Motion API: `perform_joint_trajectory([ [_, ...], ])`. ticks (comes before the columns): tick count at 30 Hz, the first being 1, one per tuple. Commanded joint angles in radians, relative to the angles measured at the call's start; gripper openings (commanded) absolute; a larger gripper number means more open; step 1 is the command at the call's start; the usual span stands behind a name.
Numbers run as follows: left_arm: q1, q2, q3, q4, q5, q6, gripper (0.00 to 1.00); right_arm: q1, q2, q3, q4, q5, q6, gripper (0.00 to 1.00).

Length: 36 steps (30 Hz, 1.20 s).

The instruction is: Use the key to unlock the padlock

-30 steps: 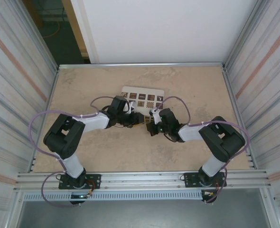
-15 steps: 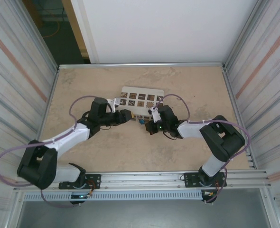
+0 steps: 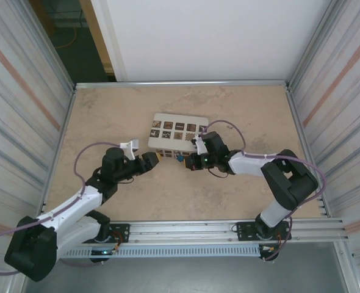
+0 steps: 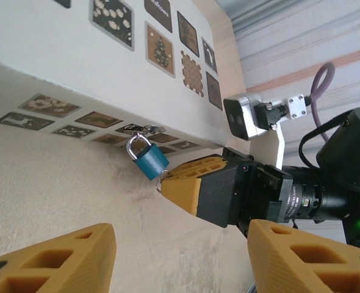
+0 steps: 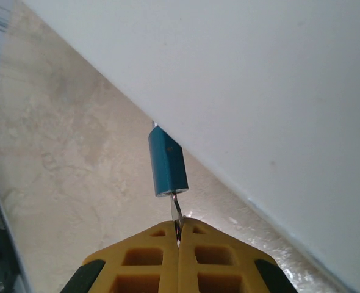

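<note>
Robot test cell, laboratory type: stone-patterned tabletop [image 3: 168, 201], corrugated metal side walls [image 3: 21, 110], white back panel [image 3: 198, 36], aluminium mounting rail [image 3: 186, 229] at near edge.

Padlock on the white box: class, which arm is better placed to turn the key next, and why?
Right arm: its jaws are shut on the key, which is seated in the bottom of the padlock. The left arm has its jaws open and empty.

Blue padlock [image 4: 151, 162]; white box [image 4: 46, 58] with brown patterned squares [image 4: 160, 50]; beige marbled table [image 4: 58, 189].
</note>
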Motion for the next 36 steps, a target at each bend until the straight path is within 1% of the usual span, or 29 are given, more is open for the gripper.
perform_joint_trajectory([
  [1, 0.004, -0.009, -0.056, 0.130, -0.030, -0.116, 0.61, 0.030, -0.045, -0.001, 0.051, -0.026, 0.143, 0.00],
  [3, 0.004, 0.000, -0.076, 0.163, -0.029, -0.148, 0.62, 0.053, -0.051, 0.000, 0.048, -0.007, 0.173, 0.00],
  [8, -0.004, 0.033, -0.109, 0.223, -0.032, -0.237, 0.63, 0.074, -0.063, 0.001, 0.057, 0.020, 0.235, 0.00],
  [10, -0.004, 0.063, -0.102, 0.207, -0.018, -0.275, 0.60, 0.081, -0.061, 0.001, 0.066, 0.017, 0.261, 0.00],
  [11, -0.006, 0.087, -0.103, 0.228, -0.010, -0.286, 0.59, 0.084, -0.059, 0.001, 0.071, 0.019, 0.272, 0.00],
  [16, -0.020, 0.213, -0.124, 0.409, 0.010, -0.377, 0.53, 0.112, -0.041, 0.010, 0.087, 0.016, 0.317, 0.00],
  [23, -0.063, 0.363, -0.099, 0.538, 0.008, -0.427, 0.51, 0.134, -0.011, 0.023, 0.102, 0.022, 0.343, 0.00],
  [30, -0.071, 0.438, -0.106, 0.577, -0.016, -0.494, 0.50, 0.139, 0.003, 0.032, 0.104, 0.020, 0.352, 0.00],
  [36, -0.084, 0.483, -0.091, 0.617, -0.028, -0.522, 0.49, 0.142, 0.013, 0.035, 0.107, 0.014, 0.360, 0.00],
])
